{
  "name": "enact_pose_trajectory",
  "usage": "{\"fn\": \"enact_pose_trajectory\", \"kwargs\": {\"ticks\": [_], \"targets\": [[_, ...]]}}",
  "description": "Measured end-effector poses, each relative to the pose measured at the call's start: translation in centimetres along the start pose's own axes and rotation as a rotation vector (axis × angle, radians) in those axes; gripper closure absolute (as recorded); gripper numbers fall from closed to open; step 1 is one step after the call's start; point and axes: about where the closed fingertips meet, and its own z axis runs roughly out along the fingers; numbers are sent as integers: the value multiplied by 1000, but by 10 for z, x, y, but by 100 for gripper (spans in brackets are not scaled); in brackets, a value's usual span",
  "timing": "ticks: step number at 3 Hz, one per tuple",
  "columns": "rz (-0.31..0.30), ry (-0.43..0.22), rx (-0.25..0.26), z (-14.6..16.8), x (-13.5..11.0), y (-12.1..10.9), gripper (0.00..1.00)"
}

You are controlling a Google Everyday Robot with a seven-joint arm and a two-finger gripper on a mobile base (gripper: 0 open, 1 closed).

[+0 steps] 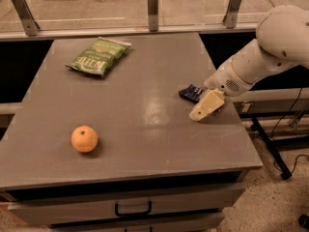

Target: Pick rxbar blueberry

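The rxbar blueberry point(189, 93) is a small flat dark navy bar lying near the right edge of the grey table point(130, 124). Only its left end shows; the rest is hidden behind my gripper. My gripper point(203, 108), with cream-coloured fingers, hangs low over the table directly in front of and partly over the bar, reaching in from the right on a white arm point(260, 52). It holds nothing that I can see.
A green chip bag point(98, 56) lies at the table's back left. An orange fruit point(84, 138) sits at the front left. A railing with metal posts point(153, 3) runs behind the table. Drawers with a handle point(133, 209) are below the front edge.
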Motion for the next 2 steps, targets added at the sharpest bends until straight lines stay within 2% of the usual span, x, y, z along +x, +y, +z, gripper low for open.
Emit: {"fn": "enact_pose_trajectory", "kwargs": {"ticks": [1,2], "targets": [[0,0,0,-7,-4,0,65],[0,-1,0,-14,-8,-1,96]]}}
